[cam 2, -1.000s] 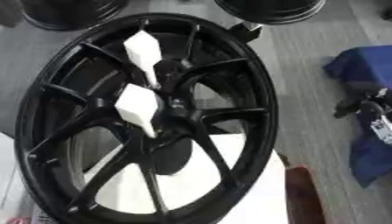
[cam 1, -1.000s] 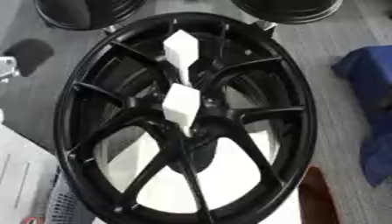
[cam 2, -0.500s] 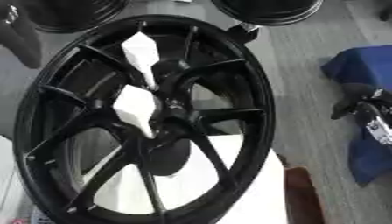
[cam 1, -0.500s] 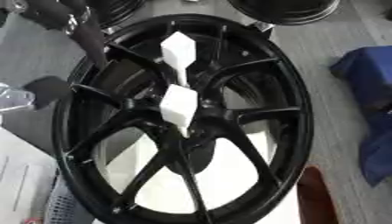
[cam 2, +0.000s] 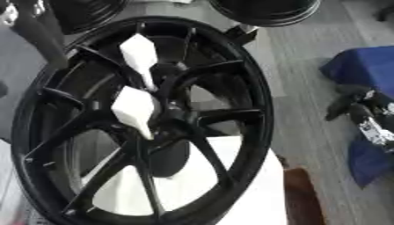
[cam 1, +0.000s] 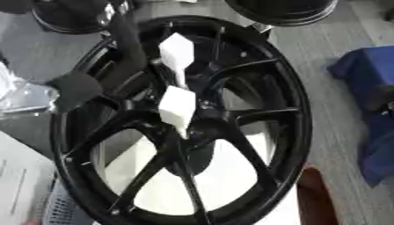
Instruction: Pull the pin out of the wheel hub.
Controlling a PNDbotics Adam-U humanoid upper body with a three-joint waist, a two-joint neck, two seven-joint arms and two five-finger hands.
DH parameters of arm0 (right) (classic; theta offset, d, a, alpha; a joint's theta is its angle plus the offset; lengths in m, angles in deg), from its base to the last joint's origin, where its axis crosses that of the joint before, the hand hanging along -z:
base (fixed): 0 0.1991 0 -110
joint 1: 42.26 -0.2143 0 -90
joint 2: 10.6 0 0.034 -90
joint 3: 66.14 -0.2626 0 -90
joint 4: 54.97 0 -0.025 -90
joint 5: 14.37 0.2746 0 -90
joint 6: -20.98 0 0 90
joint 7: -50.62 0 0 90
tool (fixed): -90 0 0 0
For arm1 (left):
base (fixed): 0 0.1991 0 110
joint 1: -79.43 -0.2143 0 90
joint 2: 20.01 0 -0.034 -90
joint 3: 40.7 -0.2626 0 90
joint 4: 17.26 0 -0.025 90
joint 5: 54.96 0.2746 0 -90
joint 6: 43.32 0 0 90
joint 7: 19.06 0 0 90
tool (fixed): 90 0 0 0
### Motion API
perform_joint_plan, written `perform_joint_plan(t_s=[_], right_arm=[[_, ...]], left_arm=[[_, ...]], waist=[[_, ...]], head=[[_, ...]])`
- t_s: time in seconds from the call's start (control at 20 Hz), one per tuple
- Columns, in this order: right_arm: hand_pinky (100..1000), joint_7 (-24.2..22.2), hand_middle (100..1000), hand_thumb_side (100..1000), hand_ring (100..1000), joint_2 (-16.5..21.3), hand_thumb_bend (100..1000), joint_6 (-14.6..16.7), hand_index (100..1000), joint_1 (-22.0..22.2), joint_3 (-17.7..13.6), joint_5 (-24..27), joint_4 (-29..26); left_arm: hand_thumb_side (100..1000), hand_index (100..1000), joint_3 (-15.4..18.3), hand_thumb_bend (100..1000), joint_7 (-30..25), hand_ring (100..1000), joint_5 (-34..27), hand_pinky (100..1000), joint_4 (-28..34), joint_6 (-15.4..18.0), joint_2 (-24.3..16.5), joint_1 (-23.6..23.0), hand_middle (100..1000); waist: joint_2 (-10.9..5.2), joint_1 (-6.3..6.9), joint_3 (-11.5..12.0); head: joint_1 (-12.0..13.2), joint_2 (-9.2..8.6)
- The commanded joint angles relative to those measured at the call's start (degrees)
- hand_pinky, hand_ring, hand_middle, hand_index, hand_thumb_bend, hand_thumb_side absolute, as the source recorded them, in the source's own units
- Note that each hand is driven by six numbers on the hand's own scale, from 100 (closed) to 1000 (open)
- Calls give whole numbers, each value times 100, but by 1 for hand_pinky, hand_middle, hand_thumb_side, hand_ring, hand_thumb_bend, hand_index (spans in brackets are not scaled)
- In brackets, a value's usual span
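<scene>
Pins (cam 1: 178,108), 2 white ones, are seated in the black wheel hub (cam 1: 181,123), while the left hand (cam 1: 75,88), grip indiscernible, is held over its upper-left spokes.

From my right eye view, the black wheel hub (cam 2: 146,127) fills most of the frame, with two white pins (cam 2: 137,110) standing out of it, one near the centre and one above it toward the upper rim. My left arm (cam 2: 34,33) comes in as a dark bar at the upper left, over the hub's rim, and I cannot make out the hand there. My right hand (cam 2: 362,112) shows at the right edge over a blue cloth (cam 2: 362,72), its fingers unclear to me.
</scene>
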Motion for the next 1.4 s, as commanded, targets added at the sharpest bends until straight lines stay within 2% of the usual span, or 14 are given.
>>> perform_joint_plan(t_s=[0.05, 0.2, 0.4, 0.6, 0.75, 0.9, 1.2, 1.4], right_arm=[[763, -26, 608, 655, 605, 167, 100, 19, 848, -11, -5, -71, -34], [763, -29, 608, 659, 605, 151, 100, 17, 849, -21, -4, -105, -31], [763, -29, 608, 665, 605, 126, 100, 16, 849, -42, -2, -147, -32], [763, -24, 608, 674, 605, 90, 100, 14, 849, -58, -7, -200, -29], [763, -20, 607, 677, 604, 63, 100, 10, 849, -74, -10, -246, -29], [763, -14, 604, 682, 602, 41, 100, -2, 849, -92, -11, -280, -30], [762, -1, 601, 690, 600, 2, 100, -16, 849, -112, -12, -341, -30], [762, 3, 600, 691, 599, -17, 100, -16, 849, -119, -14, -366, -34]], left_arm=[[660, 839, -223, 100, 217, 766, -67, 812, 53, -471, 86, 229, 727], [713, 850, -383, 100, 250, 759, -80, 808, 53, -745, 220, 341, 735], [731, 855, -481, 100, 170, 711, -63, 793, 53, -966, 336, 402, 738], [743, 857, -531, 100, 120, 718, -2, 788, 53, -1114, 379, 404, 745], [752, 862, -549, 100, 50, 759, 65, 798, 53, -1167, 374, 378, 765], [777, 877, -561, 100, -47, 835, 124, 862, 53, -1172, 367, 341, 804], [723, 882, -534, 100, -47, 873, 302, 884, 53, -1074, 365, 266, 812], [683, 879, -553, 100, -41, 868, 471, 878, 53, -1039, 342, 203, 809]], waist=[[-109, -7, 6], [-70, 1, 5], [-10, -3, 1], [60, -6, -4], [111, -6, 1], [154, -8, 5], [223, -15, 5], [260, -19, 3]], head=[[-24, -60], [-24, -84], [-19, -87], [-7, -89], [-1, -86], [3, -88], [21, -112], [36, -134]])
